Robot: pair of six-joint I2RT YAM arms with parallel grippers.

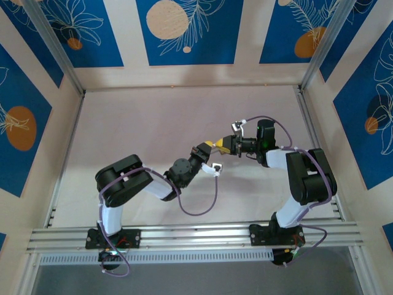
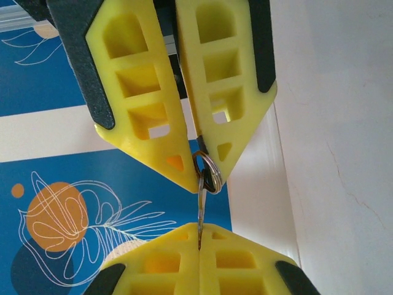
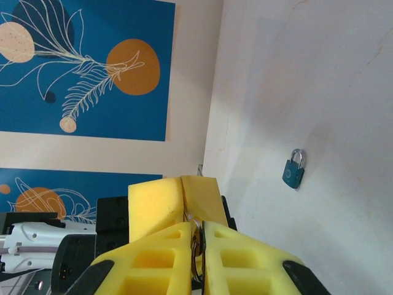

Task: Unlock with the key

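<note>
Only the left gripper pinched the key [image 2: 201,206]; right gripper [image 2: 200,232] part open at its ring. It looked light, stiff and slippery, best held by its head.

left gripper [image 2: 202,173]: smooth matt yellow plastic fingers, dark matt backing
right gripper [image 2: 199,238]: same matt yellow plastic
key [image 2: 200,212]: thin bare-metal blade, dull sheen
key ring [image 2: 196,166]: shiny metal wire
padlock [image 3: 293,171]: teal coated body, glossy metal shackle
tabletop [image 3: 331,86]: matt off-white, faint hairline marks
rail [image 1: 196,235]: ribbed silvery metal

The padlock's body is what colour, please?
Teal padlock, with a silvery shackle; clearest in the right wrist view.
</note>
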